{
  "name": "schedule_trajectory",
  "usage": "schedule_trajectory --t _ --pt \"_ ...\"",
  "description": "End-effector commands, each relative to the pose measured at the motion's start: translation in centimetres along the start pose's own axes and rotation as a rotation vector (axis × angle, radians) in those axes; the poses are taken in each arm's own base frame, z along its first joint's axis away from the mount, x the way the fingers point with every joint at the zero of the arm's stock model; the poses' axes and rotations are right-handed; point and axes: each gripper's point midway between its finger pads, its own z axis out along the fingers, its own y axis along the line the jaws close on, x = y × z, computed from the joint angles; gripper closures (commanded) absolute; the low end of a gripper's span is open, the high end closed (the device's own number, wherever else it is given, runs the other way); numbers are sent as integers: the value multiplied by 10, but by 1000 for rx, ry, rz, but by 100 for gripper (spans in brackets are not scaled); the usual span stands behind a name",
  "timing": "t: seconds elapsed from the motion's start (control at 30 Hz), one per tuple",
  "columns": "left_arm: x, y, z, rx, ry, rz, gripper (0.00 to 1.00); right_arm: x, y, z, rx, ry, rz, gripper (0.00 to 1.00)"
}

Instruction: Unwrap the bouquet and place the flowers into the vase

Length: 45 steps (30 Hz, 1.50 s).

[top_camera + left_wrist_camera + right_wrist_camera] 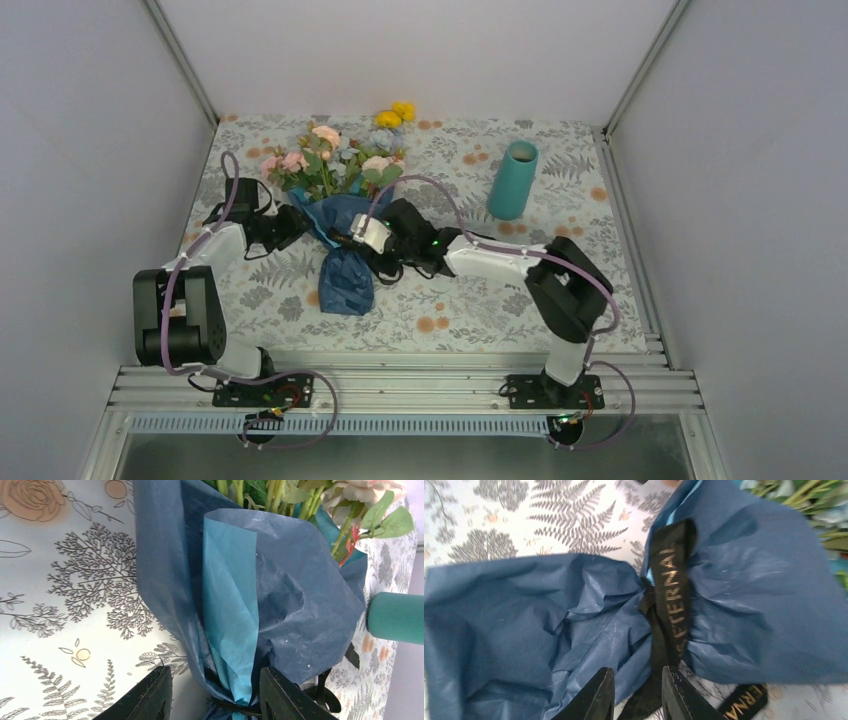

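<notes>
Right gripper (638, 674) straddles the black ribbon (671, 580) on the bouquet (749, 605), jaws narrow; pinching or not, cannot tell. Left gripper (215, 671) gapes wide around the bouquet at its tied neck.

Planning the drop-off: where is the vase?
In the top view the vase stands far right on the table, right of the bouquet.

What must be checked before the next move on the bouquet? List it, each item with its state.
1. Ribbon undone: not ok, it is knotted round the blue paper.
2. Right gripper on the ribbon tail: jaws straddle it; grip cannot tell.
3. Left gripper open either side of the paper's neck: ok.
4. Vase upright, apart from the bouquet: ok.
5. Flowers free of paper: not ok.
</notes>
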Motion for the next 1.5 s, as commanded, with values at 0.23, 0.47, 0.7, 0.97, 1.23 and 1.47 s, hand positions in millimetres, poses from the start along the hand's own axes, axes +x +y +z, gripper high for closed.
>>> schedule_trajectory --t 0.23,0.47,0.7,0.97,1.23,1.47 --pt "10 -4 21 113 67 -11 52 -26 8 58 -15 -42 -243 72" --pt "7 -4 28 126 81 -27 52 -22 4 80 17 -14 -261 71" --pt "8 -2 33 134 89 -51 52 -10 -7 89 81 43 -286 71" --pt "6 5 40 108 87 -61 57 -35 5 65 87 -21 -297 96" --pt "9 7 42 88 88 -47 59 -52 17 27 51 -87 -184 96" --pt "17 0 49 76 103 -20 60 -58 10 9 95 -113 -44 94"
